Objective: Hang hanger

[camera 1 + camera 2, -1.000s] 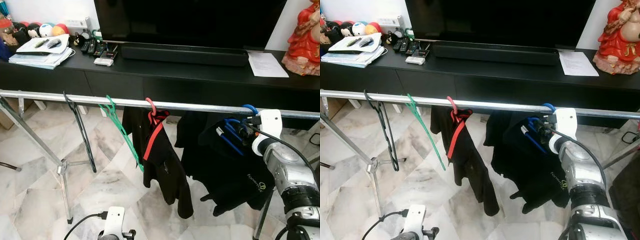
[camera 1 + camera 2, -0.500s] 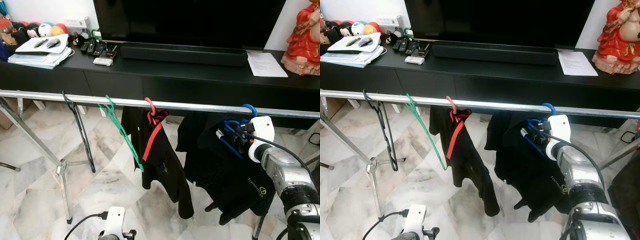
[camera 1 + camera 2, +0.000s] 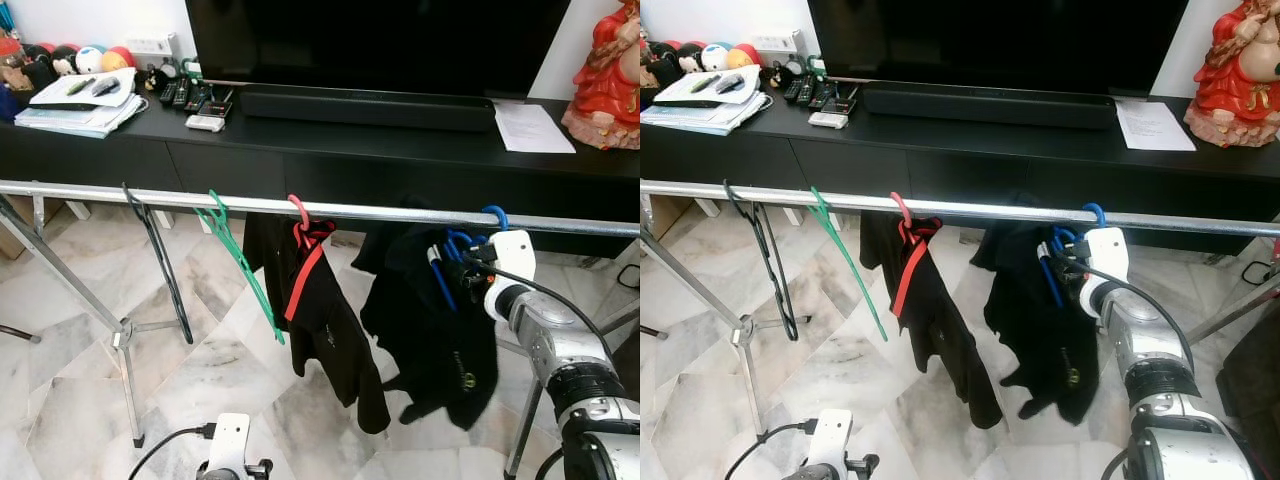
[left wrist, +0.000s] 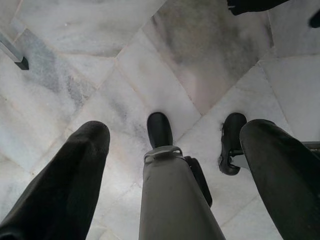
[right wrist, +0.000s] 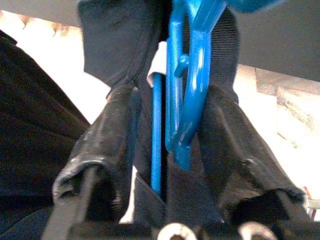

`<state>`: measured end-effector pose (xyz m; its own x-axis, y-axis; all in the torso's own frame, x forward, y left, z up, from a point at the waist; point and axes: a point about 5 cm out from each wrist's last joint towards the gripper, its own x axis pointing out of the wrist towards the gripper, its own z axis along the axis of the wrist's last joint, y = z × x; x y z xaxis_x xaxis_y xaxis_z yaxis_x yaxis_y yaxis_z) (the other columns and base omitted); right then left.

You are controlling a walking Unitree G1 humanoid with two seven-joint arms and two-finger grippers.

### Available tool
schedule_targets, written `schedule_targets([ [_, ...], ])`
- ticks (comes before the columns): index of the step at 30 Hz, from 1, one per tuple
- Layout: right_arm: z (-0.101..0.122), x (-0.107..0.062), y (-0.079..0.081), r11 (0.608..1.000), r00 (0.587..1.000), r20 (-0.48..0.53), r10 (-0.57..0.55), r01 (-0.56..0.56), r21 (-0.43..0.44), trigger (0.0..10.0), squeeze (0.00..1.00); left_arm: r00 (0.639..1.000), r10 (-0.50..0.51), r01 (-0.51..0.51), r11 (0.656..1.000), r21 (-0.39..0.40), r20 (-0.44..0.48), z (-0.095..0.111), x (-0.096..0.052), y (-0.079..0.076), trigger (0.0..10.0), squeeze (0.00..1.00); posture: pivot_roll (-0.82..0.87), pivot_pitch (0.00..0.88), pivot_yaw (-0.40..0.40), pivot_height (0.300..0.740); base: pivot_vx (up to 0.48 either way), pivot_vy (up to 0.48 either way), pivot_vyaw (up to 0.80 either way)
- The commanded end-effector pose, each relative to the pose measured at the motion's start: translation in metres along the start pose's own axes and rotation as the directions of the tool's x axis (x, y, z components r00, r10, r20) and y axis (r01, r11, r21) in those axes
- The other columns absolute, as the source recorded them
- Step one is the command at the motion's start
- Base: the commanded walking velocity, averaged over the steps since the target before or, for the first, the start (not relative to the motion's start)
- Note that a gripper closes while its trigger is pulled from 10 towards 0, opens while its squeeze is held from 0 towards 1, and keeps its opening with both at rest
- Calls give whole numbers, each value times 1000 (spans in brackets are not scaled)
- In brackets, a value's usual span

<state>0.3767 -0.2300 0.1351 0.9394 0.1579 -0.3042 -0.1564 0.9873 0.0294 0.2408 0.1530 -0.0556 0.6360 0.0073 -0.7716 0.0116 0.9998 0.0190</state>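
- Left eye view: the right end effector (image 3: 468,256) is raised to the metal clothes rail (image 3: 90,191) and grips the blue hanger (image 3: 447,262) just below its hook. The hook curls over the rail, so the hanger looks about hung. A black garment (image 3: 440,330) droops from it and hangs beside the arm.
- Right eye view: along the same rail hang a black hanger (image 3: 765,248), a green hanger (image 3: 845,260) and a red hanger (image 3: 908,250) carrying another dark garment, each spaced apart. Behind them, the black TV surface (image 3: 970,135) holds remotes, papers and a red figurine (image 3: 1243,70).
- Left wrist view: the left end effector (image 4: 170,175) hangs idle with its fingers spread wide, above the marble floor (image 4: 100,65).
- Right wrist view: the two black fingers (image 5: 107,145) are pinching the blue hanger's neck, with dark cloth bunched around it.
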Motion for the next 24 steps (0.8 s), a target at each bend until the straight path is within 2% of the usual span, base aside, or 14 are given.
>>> schedule_targets([
  [1,-4,2,4,1000,1000,-12,6,-5,17,0,0,999,1,-1,1000,-13,-36,-10,-1,-1,10000,0,57,193,-30,740,0,0,0],
  [18,-11,6,10,995,998,20,-67,65,71,0,0,999,9,-9,1000,-8,-31,-10,-1,0,10000,0,63,196,-30,740,0,0,0],
  [22,-10,7,12,995,997,37,-64,60,83,0,0,999,10,-11,1000,-7,-31,-10,-1,0,10000,0,63,196,-30,740,0,0,0],
  [24,-9,9,18,996,998,53,-32,27,86,0,0,999,11,-12,1000,-7,-30,-10,-1,-1,10000,0,63,195,-32,740,0,0,0],
])
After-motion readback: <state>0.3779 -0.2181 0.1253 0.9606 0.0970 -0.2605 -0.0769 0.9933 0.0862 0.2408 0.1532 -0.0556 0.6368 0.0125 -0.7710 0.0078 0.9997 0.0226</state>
